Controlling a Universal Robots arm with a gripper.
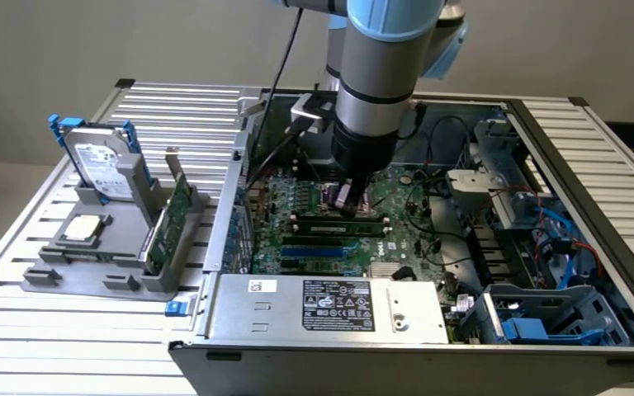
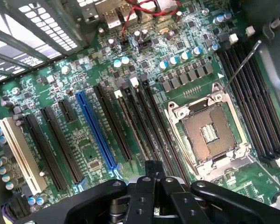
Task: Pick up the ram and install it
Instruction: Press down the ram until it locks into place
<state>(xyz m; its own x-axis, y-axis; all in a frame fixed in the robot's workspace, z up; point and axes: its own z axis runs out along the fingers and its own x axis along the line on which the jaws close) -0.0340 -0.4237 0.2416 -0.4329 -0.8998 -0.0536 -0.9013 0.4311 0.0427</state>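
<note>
The ram (image 1: 339,223), a long thin green stick with dark chips, stands on edge in a memory slot of the motherboard (image 1: 405,239) inside the open computer case. My gripper (image 1: 348,206) hangs straight down over it, with its tips at the stick's top edge near the middle. Whether they touch it I cannot tell. In the wrist view the gripper (image 2: 151,170) is shut, with nothing showing between the black fingers (image 2: 141,186). It sits over the row of long dark slots (image 2: 144,121) beside the empty processor socket (image 2: 210,135).
A grey holder (image 1: 86,276) at the exterior view's left carries a hard drive with blue rails (image 1: 102,165), a green expansion card (image 1: 174,223) and a processor chip (image 1: 83,229). The power supply (image 1: 328,305) fills the case's near side. Cables and drive cages (image 1: 548,239) crowd the exterior view's right.
</note>
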